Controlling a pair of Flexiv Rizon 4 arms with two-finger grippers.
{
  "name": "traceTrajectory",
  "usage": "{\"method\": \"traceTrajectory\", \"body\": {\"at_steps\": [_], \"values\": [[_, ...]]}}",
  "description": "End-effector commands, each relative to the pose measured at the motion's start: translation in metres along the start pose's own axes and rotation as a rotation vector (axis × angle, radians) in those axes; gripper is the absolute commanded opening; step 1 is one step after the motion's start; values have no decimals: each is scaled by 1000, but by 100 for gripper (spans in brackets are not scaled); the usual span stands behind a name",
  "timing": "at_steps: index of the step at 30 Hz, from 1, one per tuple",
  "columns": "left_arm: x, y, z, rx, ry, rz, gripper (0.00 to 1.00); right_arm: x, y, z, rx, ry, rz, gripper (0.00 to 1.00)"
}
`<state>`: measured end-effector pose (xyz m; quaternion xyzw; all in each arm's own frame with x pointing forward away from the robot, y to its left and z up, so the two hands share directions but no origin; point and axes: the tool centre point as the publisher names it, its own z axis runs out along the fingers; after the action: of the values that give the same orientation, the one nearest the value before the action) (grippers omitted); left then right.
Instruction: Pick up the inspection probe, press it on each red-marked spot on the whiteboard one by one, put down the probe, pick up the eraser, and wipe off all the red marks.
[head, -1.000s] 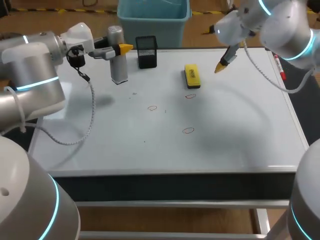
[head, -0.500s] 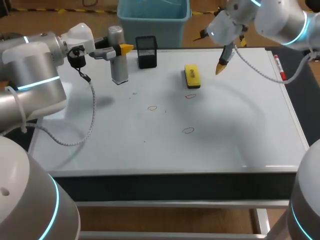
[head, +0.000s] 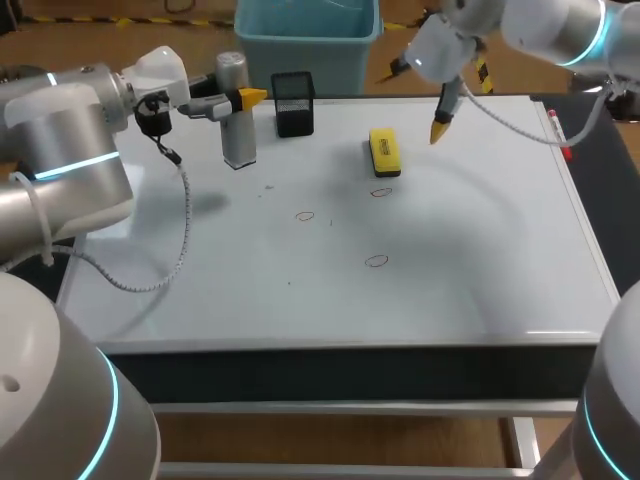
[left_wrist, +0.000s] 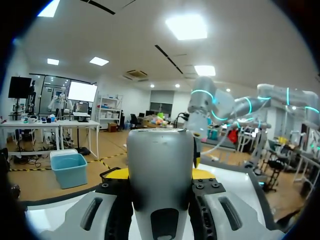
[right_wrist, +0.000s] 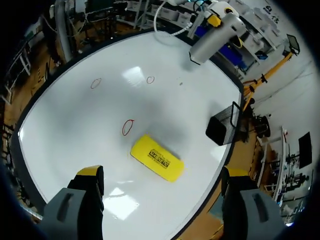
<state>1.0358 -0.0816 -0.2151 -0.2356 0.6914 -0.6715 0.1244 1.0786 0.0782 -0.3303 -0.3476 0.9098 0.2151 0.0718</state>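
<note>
The inspection probe (head: 236, 125), a silver cylinder, stands upright at the whiteboard's back left; whether its base touches the board I cannot tell. My left gripper (head: 238, 99) is shut on its upper part, and in the left wrist view the probe (left_wrist: 160, 155) fills the gap between the fingers. The yellow eraser (head: 384, 152) lies flat at the back middle. My right gripper (head: 413, 102) hangs open above and just behind it; in the right wrist view the eraser (right_wrist: 156, 157) lies below the wide-spread fingers, untouched. Three red marks (head: 380, 193) (head: 305, 215) (head: 376, 261) are on the whiteboard (head: 480, 250).
A black mesh holder (head: 293, 103) stands at the back edge between the probe and the eraser. A red marker (head: 566, 148) lies along the board's right rim. A cable (head: 185, 215) hangs from my left wrist over the board's left part.
My right arm has swung back and to the left, and its gripper is still about as high above the board behind the eraser. The left arm and the probe have not moved.
</note>
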Motion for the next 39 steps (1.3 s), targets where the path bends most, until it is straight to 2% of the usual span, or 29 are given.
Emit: {"method": "traceTrajectory", "body": {"at_steps": [1,3,5,8,9,11,13,24,30,37,39], "values": [[1,-1,0,3,-3,1,0,-7,5,7,-34,59,-83,100],[1,-1,0,3,-3,1,0,-8,10,13,6,124,-159,100],[1,-1,0,3,-3,1,0,-8,12,17,0,147,-214,100],[1,-1,0,3,-3,1,0,-6,15,23,37,221,-308,100],[1,-1,0,3,-3,1,0,-5,15,24,76,267,-350,100],[1,-1,0,3,-3,1,0,-4,16,27,80,292,-416,100],[1,-1,0,3,-3,1,0,-2,18,30,128,348,-501,100],[1,-1,0,3,-3,1,0,7,8,43,140,394,-663,100],[1,-1,0,3,-3,1,0,13,-3,50,175,377,-724,100],[1,-1,0,3,-3,1,0,16,-14,60,153,350,-766,100],[1,-1,0,3,-3,1,0,16,-14,60,157,365,-774,100]]}}
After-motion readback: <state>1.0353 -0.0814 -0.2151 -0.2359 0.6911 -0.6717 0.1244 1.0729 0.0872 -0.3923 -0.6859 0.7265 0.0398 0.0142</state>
